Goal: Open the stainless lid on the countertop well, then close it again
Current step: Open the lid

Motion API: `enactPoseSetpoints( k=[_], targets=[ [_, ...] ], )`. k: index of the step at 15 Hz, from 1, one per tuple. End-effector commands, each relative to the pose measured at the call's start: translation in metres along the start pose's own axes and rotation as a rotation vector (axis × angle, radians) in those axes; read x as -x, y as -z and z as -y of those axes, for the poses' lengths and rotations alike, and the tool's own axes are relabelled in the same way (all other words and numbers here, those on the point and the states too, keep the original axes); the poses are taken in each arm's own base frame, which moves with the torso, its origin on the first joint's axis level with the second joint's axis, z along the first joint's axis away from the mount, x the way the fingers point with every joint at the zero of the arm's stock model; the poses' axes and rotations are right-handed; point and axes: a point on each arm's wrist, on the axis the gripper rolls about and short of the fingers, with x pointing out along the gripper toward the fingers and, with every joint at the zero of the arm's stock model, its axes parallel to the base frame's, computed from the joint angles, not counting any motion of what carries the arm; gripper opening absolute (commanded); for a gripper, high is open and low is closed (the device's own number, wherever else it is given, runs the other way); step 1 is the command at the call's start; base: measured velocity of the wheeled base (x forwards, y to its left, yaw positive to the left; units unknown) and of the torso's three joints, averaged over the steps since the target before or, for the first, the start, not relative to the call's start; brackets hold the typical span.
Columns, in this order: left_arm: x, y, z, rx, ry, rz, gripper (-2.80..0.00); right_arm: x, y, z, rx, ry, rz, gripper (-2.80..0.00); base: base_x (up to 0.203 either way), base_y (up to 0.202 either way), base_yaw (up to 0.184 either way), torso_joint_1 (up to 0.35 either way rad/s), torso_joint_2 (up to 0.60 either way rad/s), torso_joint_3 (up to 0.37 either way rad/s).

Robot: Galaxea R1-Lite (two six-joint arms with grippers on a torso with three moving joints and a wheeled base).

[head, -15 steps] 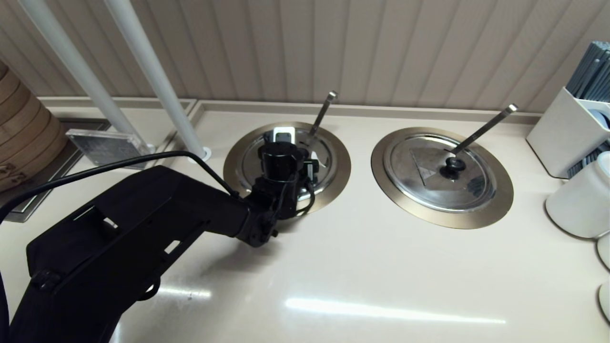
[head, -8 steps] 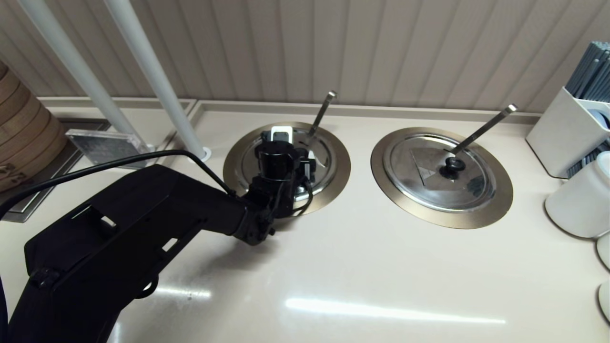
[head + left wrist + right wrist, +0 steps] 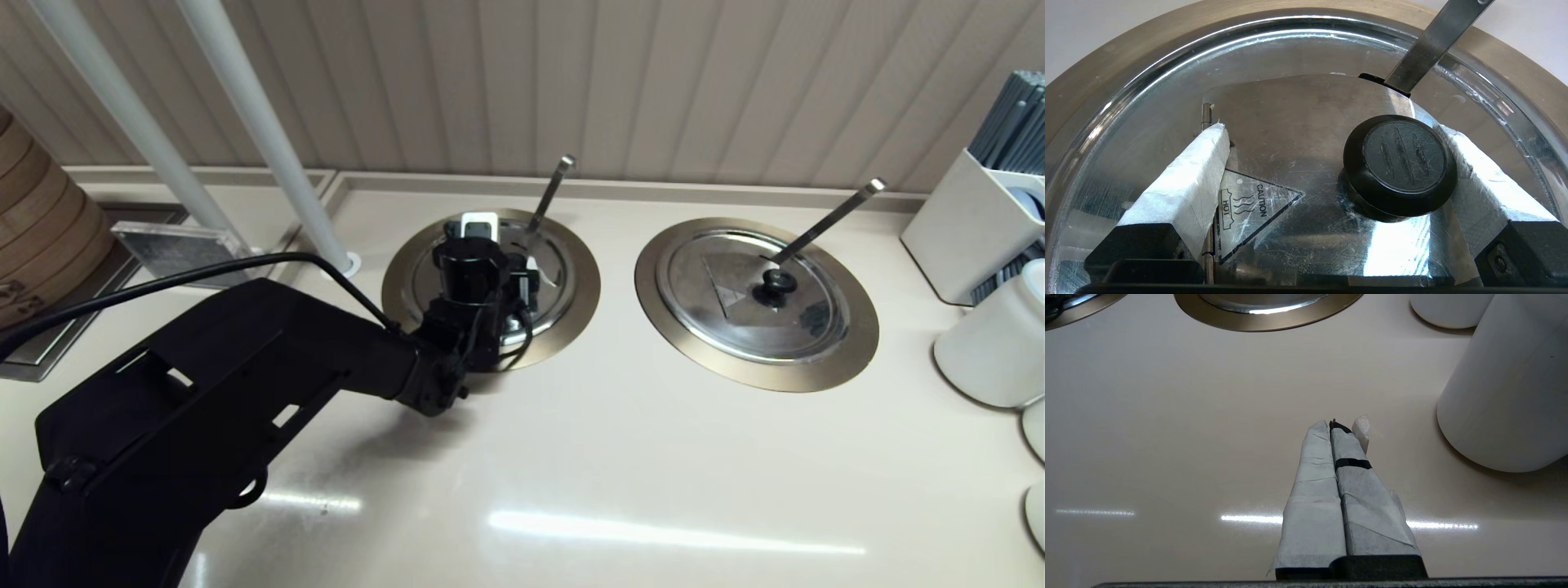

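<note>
left gripper (image 3: 1331, 163) hovering over the stainless lid (image 3: 1290, 122), fingers spread wide either side of the black knob (image 3: 1399, 161) without clamping it, lid lying shut on the countertop well (image 3: 571, 318), arm hiding much of it in head view, right gripper (image 3: 1336, 430) pressed closed above the counter (image 3: 1167, 437), ladle rod (image 3: 1433, 41) cut off at frame edge

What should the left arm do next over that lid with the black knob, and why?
Probably shift the left tool sideways to centre the black knob, then close. The tool is open over the stainless lid, which lies flat and shut. One finger sits right beside the knob; the other stands well clear. The right tool is parked, shut, over the counter.
</note>
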Motion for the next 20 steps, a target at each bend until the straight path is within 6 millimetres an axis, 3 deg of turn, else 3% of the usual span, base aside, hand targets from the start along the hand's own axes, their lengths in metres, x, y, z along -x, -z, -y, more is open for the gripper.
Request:
enactPoseSetpoints(
  k=[1,20],
  targets=[
    [0.002,-0.008,-0.001,0.012,-0.005,0.02,0.0,0.0,0.001,0.0,0.0,0.001,-0.004,-2.8,0.0,0.0,0.0,0.0,0.0,0.0],
    [0.003,-0.042,-0.021,0.044,-0.039,0.083,0.0,0.0,0.001,0.0,0.0,0.001,-0.004,-2.8,0.0,0.0,0.0,0.0,0.0,0.0]
  ],
)
